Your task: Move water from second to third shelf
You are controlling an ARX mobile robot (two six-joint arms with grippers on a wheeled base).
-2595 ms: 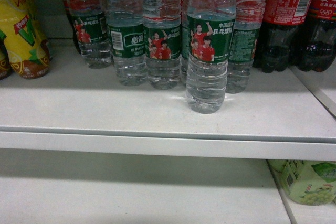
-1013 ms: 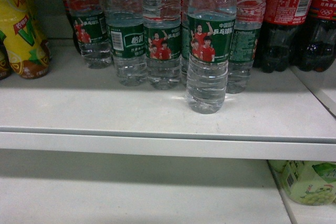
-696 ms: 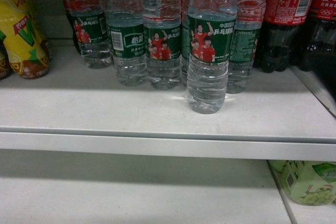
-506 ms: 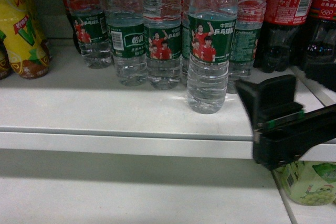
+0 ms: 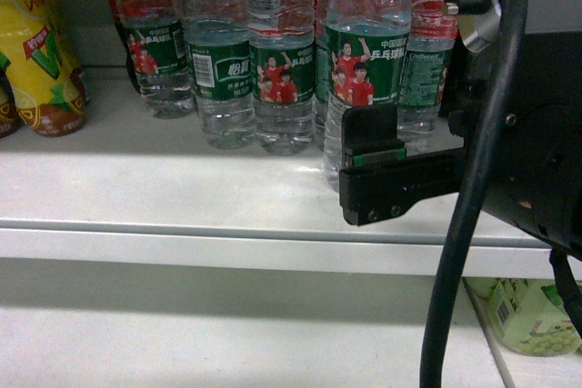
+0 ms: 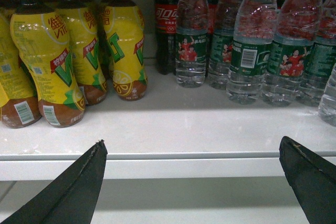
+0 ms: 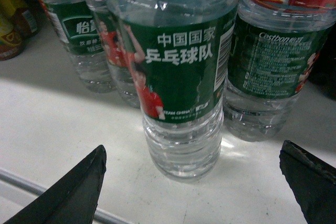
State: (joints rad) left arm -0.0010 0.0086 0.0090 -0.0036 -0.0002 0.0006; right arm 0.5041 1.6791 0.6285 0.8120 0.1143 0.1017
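The right gripper [image 7: 202, 182] had swung in, fingers wide, facing the front water bottle [image 7: 178, 77], ready to grasp.

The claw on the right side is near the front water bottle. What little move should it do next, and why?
Probably slide forward a bit more. The right claw is open, its fingers spread either side of the water bottle, not yet touching it. Once the bottle sits between them, it can close.

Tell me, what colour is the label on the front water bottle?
Dark green on the water bottle, with white characters; clearest in the right wrist view.
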